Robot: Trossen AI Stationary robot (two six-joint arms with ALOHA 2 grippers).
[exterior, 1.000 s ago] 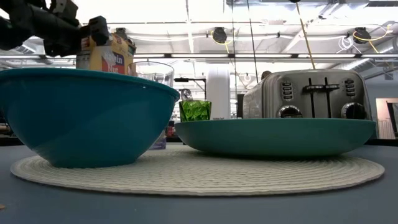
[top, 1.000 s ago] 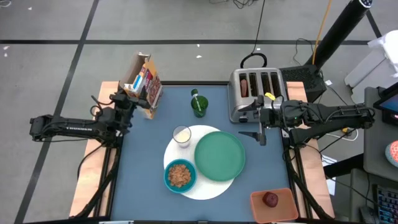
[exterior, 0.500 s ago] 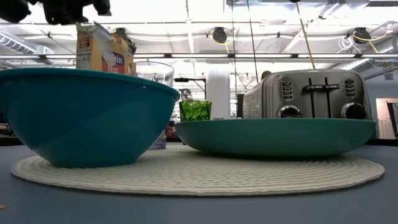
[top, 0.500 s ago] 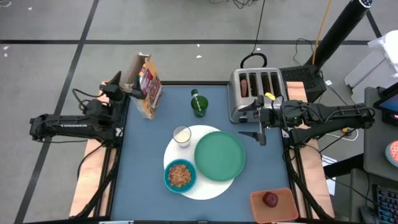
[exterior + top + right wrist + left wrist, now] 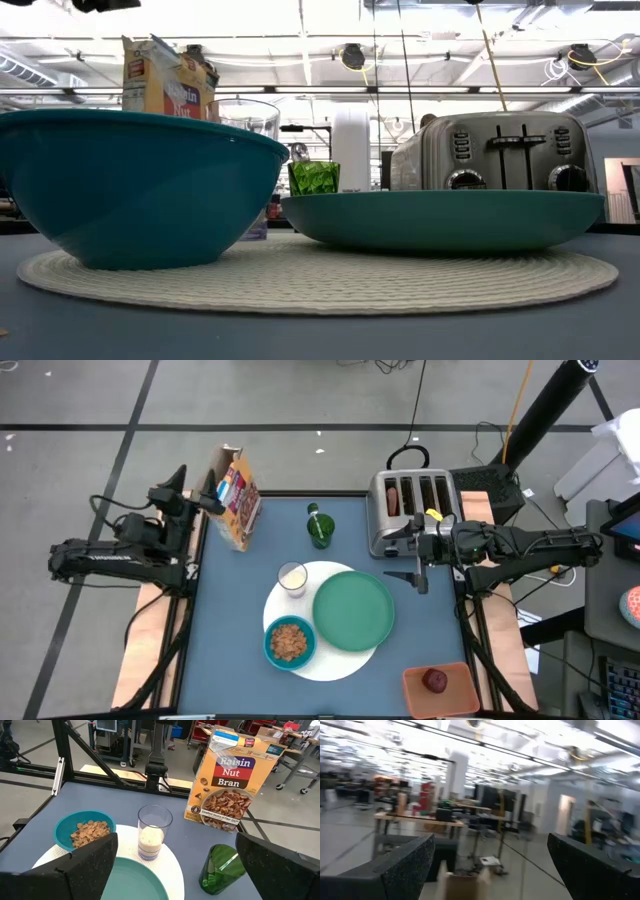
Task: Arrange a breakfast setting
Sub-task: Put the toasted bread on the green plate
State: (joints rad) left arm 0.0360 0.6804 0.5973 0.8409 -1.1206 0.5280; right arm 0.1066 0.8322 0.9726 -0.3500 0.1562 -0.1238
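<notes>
My left hand (image 5: 183,488) has drawn back from the cereal box (image 5: 233,497) and now sits off the tabletop's (image 5: 240,620) far left corner, fingers spread and holding nothing. A second ago it was at the box; the box stands upright on its own, so the release is clean.

My right hand (image 5: 420,563) waits beside the toaster (image 5: 408,505), fingers apart, empty, unmoved.

Setting as found: white disc (image 5: 345,658) at centre, bearing the green plate (image 5: 353,610), the teal bowl (image 5: 289,642) with cereal in it, and the milk glass (image 5: 292,577). Green cup (image 5: 320,528) stands apart, behind the disc. Red fruit (image 5: 434,680) lies in the orange tray (image 5: 415,696), near right corner.

Judgement: cereal step closed. Plate is bare; the bagel is not identifiable and no spoon is visible.
</notes>
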